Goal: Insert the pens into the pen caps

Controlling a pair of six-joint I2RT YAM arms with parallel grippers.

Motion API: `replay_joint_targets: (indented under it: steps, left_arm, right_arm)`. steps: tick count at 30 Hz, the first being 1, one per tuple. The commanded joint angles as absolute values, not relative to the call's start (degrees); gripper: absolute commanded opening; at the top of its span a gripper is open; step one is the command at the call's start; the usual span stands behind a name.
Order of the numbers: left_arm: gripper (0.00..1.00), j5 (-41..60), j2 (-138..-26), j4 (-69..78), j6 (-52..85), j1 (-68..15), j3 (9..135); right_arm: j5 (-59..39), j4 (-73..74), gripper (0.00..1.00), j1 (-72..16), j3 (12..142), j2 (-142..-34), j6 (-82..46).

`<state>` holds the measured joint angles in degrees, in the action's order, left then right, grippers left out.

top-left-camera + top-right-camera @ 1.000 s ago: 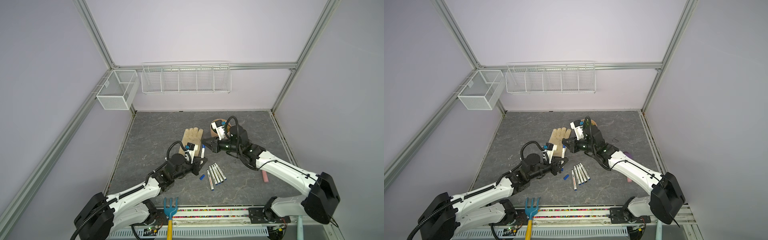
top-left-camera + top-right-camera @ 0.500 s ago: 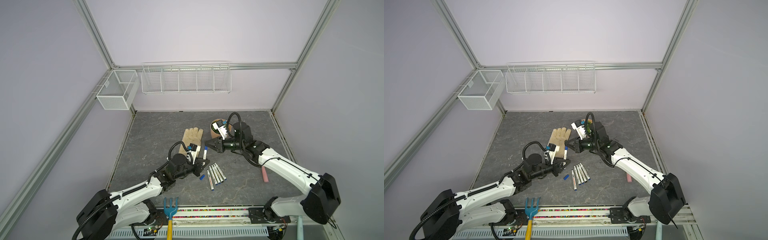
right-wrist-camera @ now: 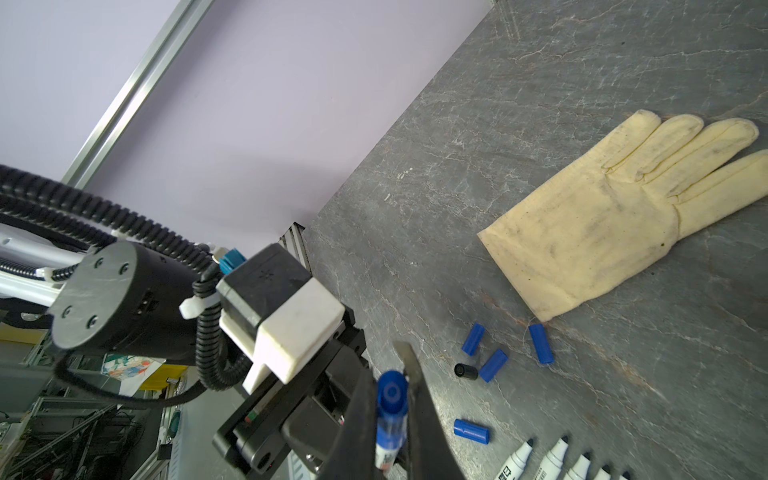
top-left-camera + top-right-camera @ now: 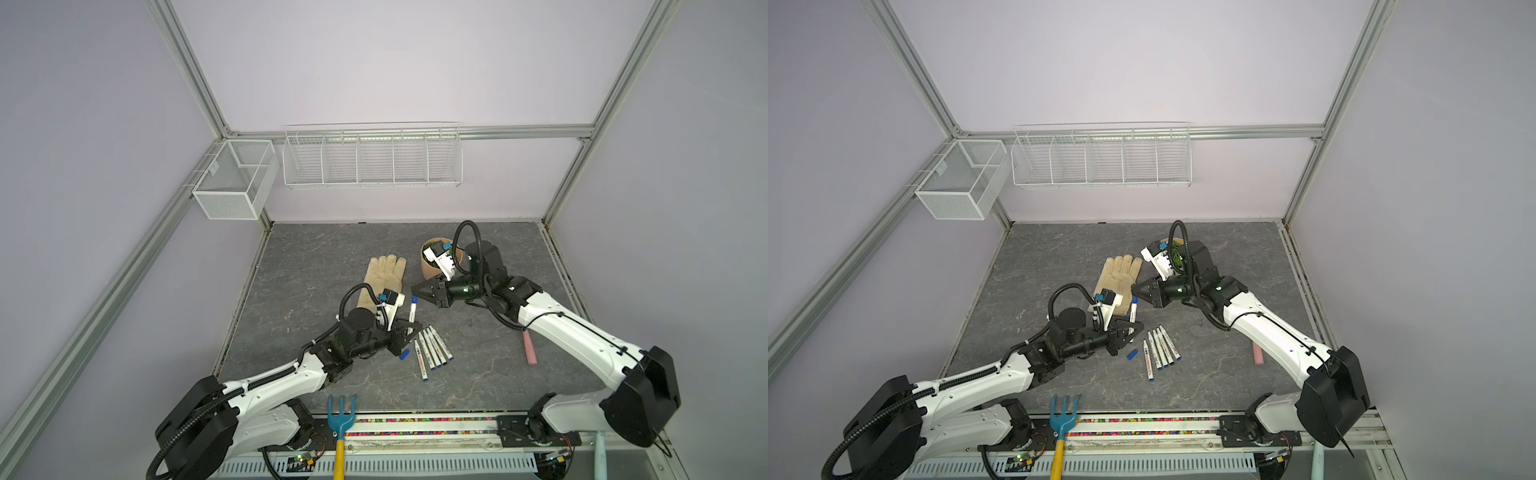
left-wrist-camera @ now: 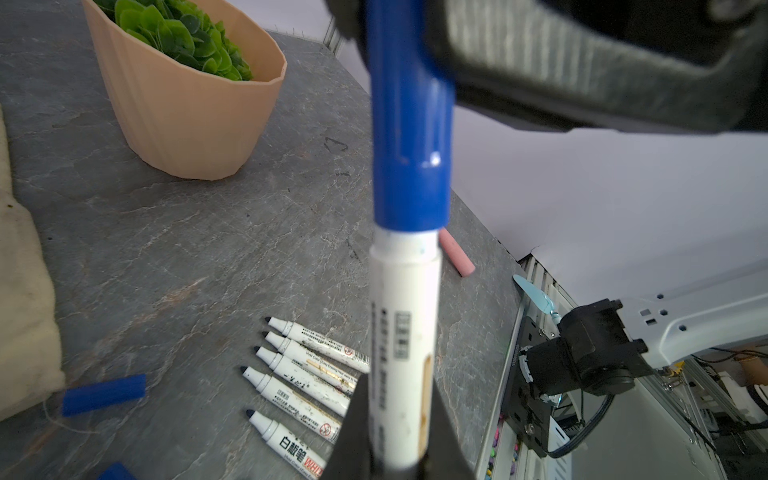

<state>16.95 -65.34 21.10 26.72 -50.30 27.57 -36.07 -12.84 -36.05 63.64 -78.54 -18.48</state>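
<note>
Left wrist view: left gripper (image 5: pixel 395 451) clamps one pen (image 5: pixel 405 332), right gripper (image 4: pixel 417 289) pinches its seated blue cap (image 5: pixel 409 145); five bare pens (image 5: pixel 307 374) and two loose caps (image 3: pixel 492 365) show on the counter (image 5: pixel 166 249).

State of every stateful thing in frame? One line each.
Left gripper, shut on held pen.
Right gripper, shut on blue cap.
Held pen, roughly upright, blue cap on its tip.
Table pens, five, uncapped, side by side.
Loose caps, four blue, one black, empty.
Glove, flat.
</note>
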Motion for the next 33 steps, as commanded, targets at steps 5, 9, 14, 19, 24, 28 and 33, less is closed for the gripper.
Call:
replay_joint_targets:
  steps: [5, 9, 14, 19, 24, 28, 33]
  left_arm:
    - [0.00, 11.80, -68.04, 29.74, 31.36, -48.37, 35.17]
    - [0.00, 13.19, -69.49, 30.75, 34.07, -46.76, 36.67]
    - [0.00, 16.29, -70.96, 32.35, 36.52, -44.42, 38.03]
    - [0.00, 16.52, -70.72, 28.12, 33.58, -44.03, 40.20]
    - [0.00, 16.46, -70.22, 26.21, 31.44, -43.86, 41.13]
    - [0.00, 16.09, -69.88, 25.61, 29.58, -43.85, 41.79]
    - [0.00, 16.54, -70.31, 24.52, 27.74, -43.85, 43.57]
  right_arm:
    - [-48.99, -26.45, 0.07, -38.90, 60.04, -75.70, -15.96]
    - [-50.09, -28.89, 0.07, -39.14, 59.60, -74.63, -14.57]
    - [-48.67, -31.45, 0.07, -39.64, 58.16, -73.78, -13.66]
    - [-45.61, -35.47, 0.07, -40.25, 57.39, -73.91, -11.42]
    - [-44.90, -38.68, 0.07, -40.72, 57.29, -74.61, -9.66]
    - [-46.57, -39.54, 0.07, -41.55, 56.36, -75.01, -9.83]
    - [-47.76, -39.84, 0.07, -42.19, 55.83, -75.38, -10.01]
